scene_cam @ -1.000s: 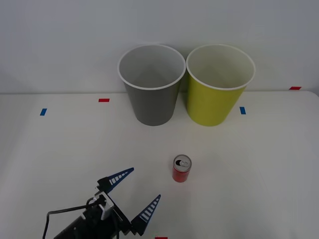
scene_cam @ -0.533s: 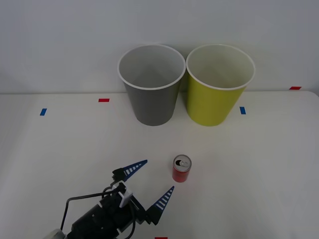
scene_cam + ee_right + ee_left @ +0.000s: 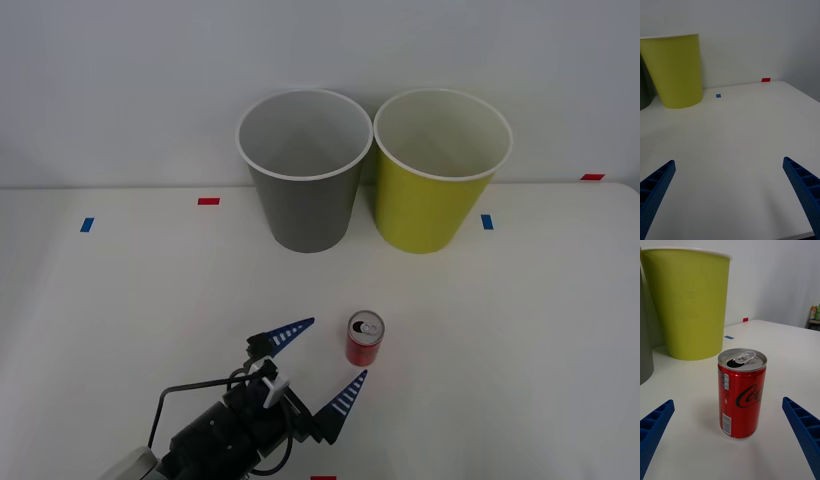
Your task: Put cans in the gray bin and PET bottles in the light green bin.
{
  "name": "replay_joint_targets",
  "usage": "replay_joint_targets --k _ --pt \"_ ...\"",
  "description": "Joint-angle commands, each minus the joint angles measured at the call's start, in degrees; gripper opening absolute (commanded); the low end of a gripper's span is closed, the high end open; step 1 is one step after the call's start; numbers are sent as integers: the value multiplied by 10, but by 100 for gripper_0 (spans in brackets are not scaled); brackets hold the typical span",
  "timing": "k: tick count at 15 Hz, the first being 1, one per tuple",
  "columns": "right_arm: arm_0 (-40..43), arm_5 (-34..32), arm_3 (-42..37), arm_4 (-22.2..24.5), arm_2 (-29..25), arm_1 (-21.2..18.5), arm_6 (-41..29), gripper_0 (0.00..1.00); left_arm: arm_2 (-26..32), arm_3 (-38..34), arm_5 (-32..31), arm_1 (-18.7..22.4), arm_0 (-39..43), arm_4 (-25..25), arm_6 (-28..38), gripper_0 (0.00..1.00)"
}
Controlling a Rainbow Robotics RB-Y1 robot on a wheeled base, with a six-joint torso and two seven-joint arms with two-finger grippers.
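The can (image 3: 365, 338) stands just right of the wide-open, empty left gripper (image 3: 318, 360), untouched. Both bins (image 3: 303, 170) stand farther back on the white table (image 3: 540, 330), against a plain wall (image 3: 120, 80).

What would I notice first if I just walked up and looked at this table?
Probably the two big bins standing side by side at the back of the white table: the gray bin on the left and the light green bin on the right. Next, the little red can standing upright in front of them, its tab already popped. The left gripper sits just beside it, blue fingers spread wide toward the can.
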Motion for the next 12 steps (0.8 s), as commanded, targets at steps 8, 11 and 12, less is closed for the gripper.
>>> replay_joint_targets --k 8,11,12 --pt "0 0 0 0 0 0 0 100 -9 62 10 -62 -49 1 -2 100" --pt "0 0 0 0 0 0 0 100 -9 62 24 -72 -58 1 -2 100" --pt "0 0 0 0 0 0 0 100 -9 62 27 -73 -60 1 -2 100"
